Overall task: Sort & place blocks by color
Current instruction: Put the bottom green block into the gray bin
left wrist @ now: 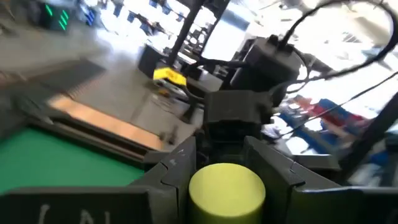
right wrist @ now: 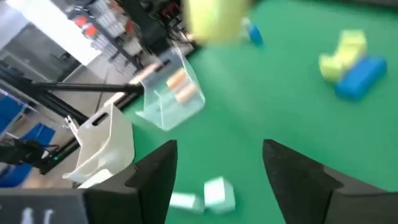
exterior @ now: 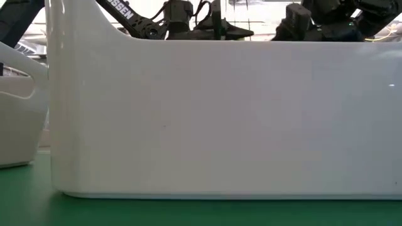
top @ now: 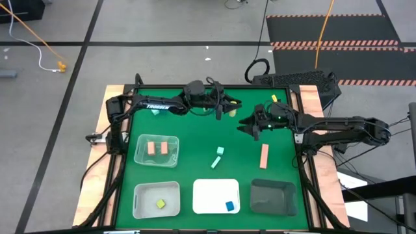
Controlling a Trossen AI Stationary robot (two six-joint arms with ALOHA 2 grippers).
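Note:
My left gripper (top: pixel 218 110) is over the far middle of the table, shut on a yellow-green round block (left wrist: pixel 227 193). My right gripper (top: pixel 250 128) (right wrist: pixel 214 171) hangs open to its right, above bare green mat, touching nothing. Two pale mint blocks (top: pixel 219 156) (right wrist: pixel 205 193) lie flat mid-table, with a salmon bar (top: pixel 264 156) to their right. The clear tray (top: pixel 138 155) holds two salmon blocks (top: pixel 156 148). One yellow-green block (top: pixel 160 204) sits in the white bin, a blue one (top: pixel 229 206) on the flat white tray. A yellow and a blue block (right wrist: pixel 351 62) lie together. My left gripper pinches the yellow-green block between its two fingers (left wrist: pixel 171 177), one on each side of its curved wall (left wrist: pixel 194 190). The round end face points back at the wrist camera. The block is lifted clear of the mat.
The dark tray (top: pixel 273 195) stands at the near right. A small yellow tag is fixed to the right arm and a teal piece (top: pixel 155 112) lies under the left arm. In the low view, the flat white tray's wall (exterior: pixel 220 113) blocks nearly everything.

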